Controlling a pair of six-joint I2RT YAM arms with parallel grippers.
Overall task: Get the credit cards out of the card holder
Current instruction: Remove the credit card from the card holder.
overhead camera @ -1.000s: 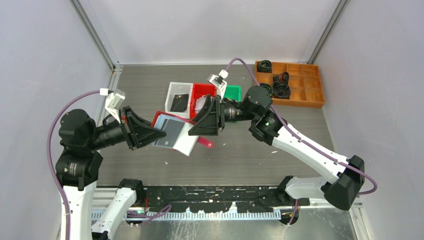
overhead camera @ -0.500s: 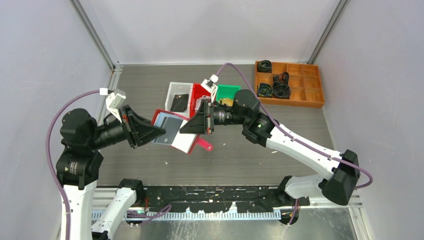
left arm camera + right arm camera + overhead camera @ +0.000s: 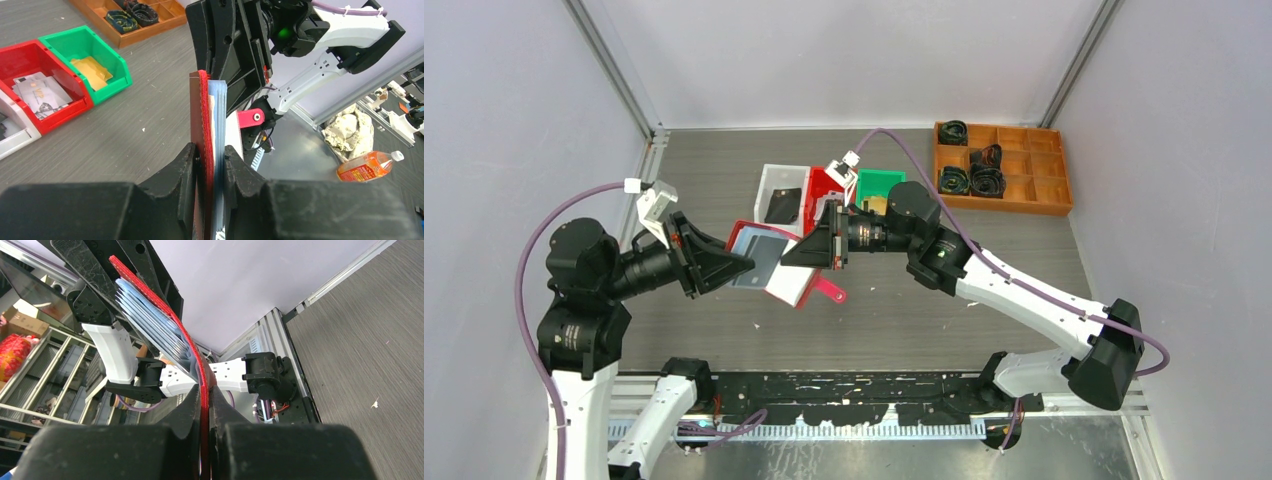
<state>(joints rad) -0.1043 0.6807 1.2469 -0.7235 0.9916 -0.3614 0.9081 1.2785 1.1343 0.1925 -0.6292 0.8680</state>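
The card holder (image 3: 796, 284), a red wallet with pale blue clear sleeves, hangs open above the table between both arms. A dark grey credit card (image 3: 769, 258) shows in its top sleeve, and its snap tab (image 3: 830, 290) dangles to the right. My left gripper (image 3: 746, 265) is shut on the holder's left end; in the left wrist view the red cover and sleeve stack (image 3: 206, 115) stand edge-on between the fingers of that gripper (image 3: 214, 155). My right gripper (image 3: 790, 257) is shut on the holder's thin red cover (image 3: 202, 385), with the sleeves (image 3: 150, 322) fanned out beyond.
Behind the holder stand a white bin (image 3: 769, 180) with a black card, a red bin (image 3: 30, 55) with silvery cards (image 3: 37, 92) and a green bin (image 3: 107, 55) with a gold card (image 3: 92, 70). A wooden compartment tray (image 3: 1024, 150) with black coils sits at the back right.
My right gripper has moved left to the holder and shut on its red cover. The left gripper keeps its hold and has barely moved.
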